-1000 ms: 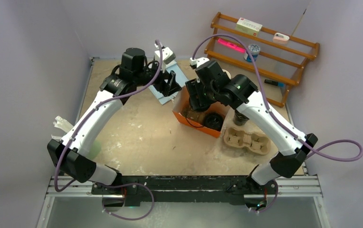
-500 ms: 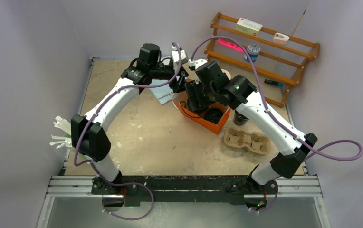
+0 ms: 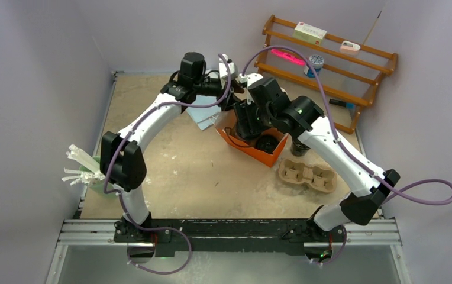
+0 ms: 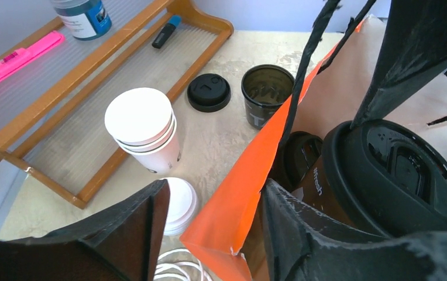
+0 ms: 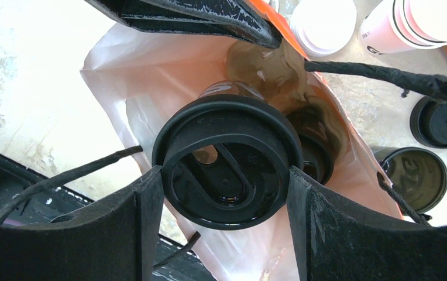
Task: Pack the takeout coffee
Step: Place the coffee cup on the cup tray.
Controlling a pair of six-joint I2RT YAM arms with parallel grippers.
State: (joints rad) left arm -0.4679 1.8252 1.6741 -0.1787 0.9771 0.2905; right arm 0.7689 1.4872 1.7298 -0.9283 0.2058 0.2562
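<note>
The orange bag [image 4: 233, 216] is straddled at its wall by the left gripper [image 4: 214, 193], jaws parted. Inside it, a lidded black cup [image 5: 227, 134] is clamped by the right gripper [image 5: 224, 181]. Beyond the left gripper, an open black cup [image 4: 267, 93] and a loose lid [image 4: 209, 92] are seen.

Bag [image 4: 233, 216]: orange outside, pale pinkish-white lining seen inside. Handles [image 4: 305, 70]: black. Bagged cup [image 4: 317, 187]: black, marked with white print. Cup lid [image 5: 227, 170]: black. Open cup [image 4: 267, 93]: black, white print seen on side. Loose lid [image 4: 209, 92]: black. Stacked cups [image 4: 145, 129]: white. Rack [image 4: 212, 17]: orange-brown wood. Marker [image 4: 16, 58]: pink. Pen [image 4: 164, 34]: black, capped blue. Jar [image 4: 83, 14]: blue. Carrier [image 3: 306, 174]: brown. Table [image 4: 227, 134]: beige, mottled white. Cables [image 3: 425, 189]: purple.
</note>
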